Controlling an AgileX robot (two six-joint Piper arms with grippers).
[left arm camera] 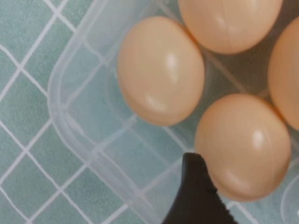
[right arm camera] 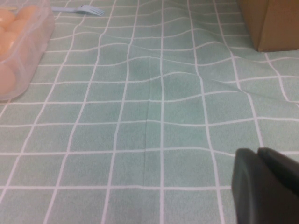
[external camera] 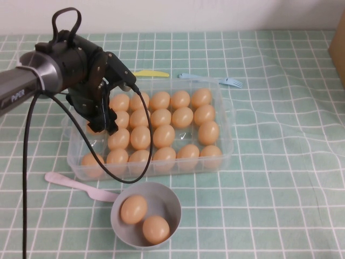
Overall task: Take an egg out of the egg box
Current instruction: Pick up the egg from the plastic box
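Note:
The clear egg box (external camera: pixel 229 116) holds several tan-orange eggs in its wells. My left gripper (external camera: pixel 102 125) reaches down into the box's left side, over an egg (external camera: pixel 93 128) that it mostly hides. In the left wrist view one dark finger (left arm camera: pixel 198 186) lies against the side of that egg (left arm camera: pixel 243 144), which rests in its well near the box's rounded corner (left arm camera: pixel 60 116). The other finger is out of view. My right gripper (right arm camera: pixel 259 156) is shut and empty, low over the tablecloth to the right of the box (right arm camera: pixel 23 46), and is not in the high view.
A grey bowl (external camera: pixel 167 202) with two eggs (external camera: pixel 133 209) stands in front of the box. A pink knife (external camera: pixel 75 183) lies to its left. A blue fork (external camera: pixel 215 80) and a yellow knife (external camera: pixel 151 73) lie behind the box. A cardboard box (right arm camera: pixel 271 23) stands at the far right.

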